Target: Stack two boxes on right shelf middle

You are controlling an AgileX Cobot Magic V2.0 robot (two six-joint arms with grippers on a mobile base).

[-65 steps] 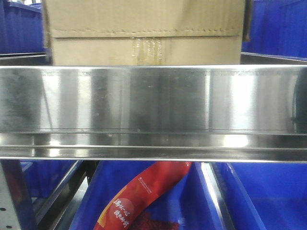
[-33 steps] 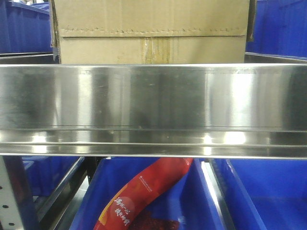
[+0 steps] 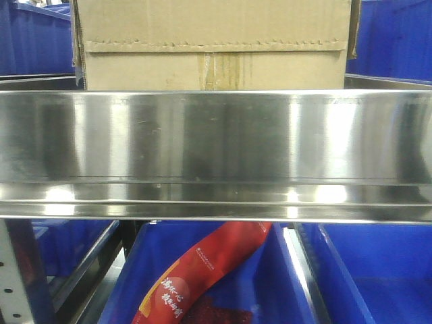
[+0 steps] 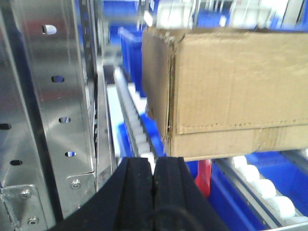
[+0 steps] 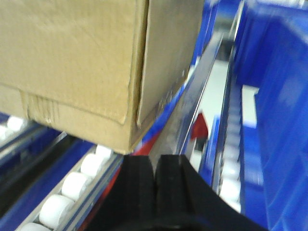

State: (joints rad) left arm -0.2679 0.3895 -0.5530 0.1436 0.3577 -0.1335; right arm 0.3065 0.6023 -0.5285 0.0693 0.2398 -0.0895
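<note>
A brown cardboard box (image 3: 212, 44) with a serrated tape strip and a stained centre seam sits on the shelf behind the shiny steel front rail (image 3: 216, 145). In the left wrist view the box (image 4: 231, 91) rests on white rollers, to the upper right of my left gripper (image 4: 153, 166), which is shut and empty. In the right wrist view the box (image 5: 86, 62) is at the upper left, its near corner just above my right gripper (image 5: 155, 166), which is shut and empty. I see only one box.
Blue plastic bins (image 3: 388, 37) stand behind and beside the box. A blue bin below the shelf holds a red packet (image 3: 202, 273). A perforated steel upright (image 4: 53, 91) stands left of the left gripper. White roller tracks (image 5: 72, 185) run under the box.
The box has shifted slightly to the right in the front view over the last second. The view has settled since half a second ago.
</note>
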